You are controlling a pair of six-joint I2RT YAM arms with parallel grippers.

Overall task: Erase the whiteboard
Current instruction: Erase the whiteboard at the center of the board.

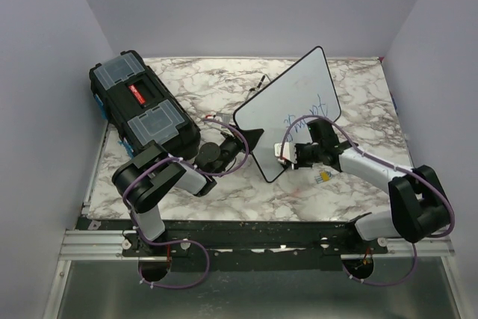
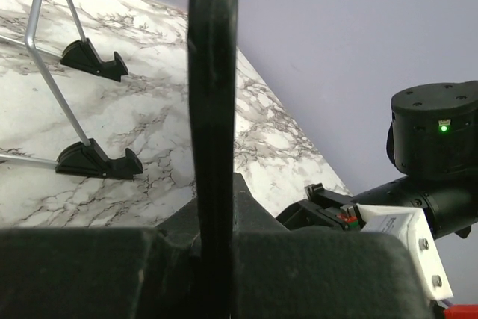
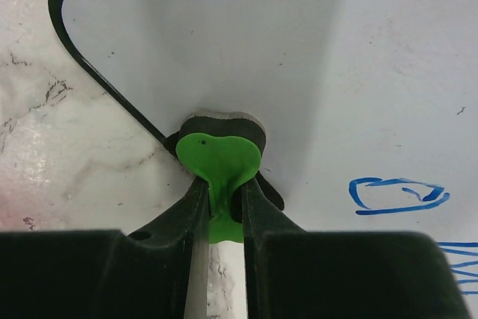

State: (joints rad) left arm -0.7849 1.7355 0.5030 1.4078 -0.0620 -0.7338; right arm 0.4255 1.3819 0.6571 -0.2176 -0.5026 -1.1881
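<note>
left gripper clamped on whiteboard edge | right gripper pinching green eraser against its face

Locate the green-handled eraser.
Right wrist view: the green-handled eraser pinched in the right gripper, against the black-framed whiteboard near a rounded corner, left of the blue handwriting.

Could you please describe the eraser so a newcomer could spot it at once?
On the marble table, find the propped-up whiteboard near the middle. By its lower corner the right gripper holds a small eraser against the board; its bright green handle matches nothing around it.
</note>
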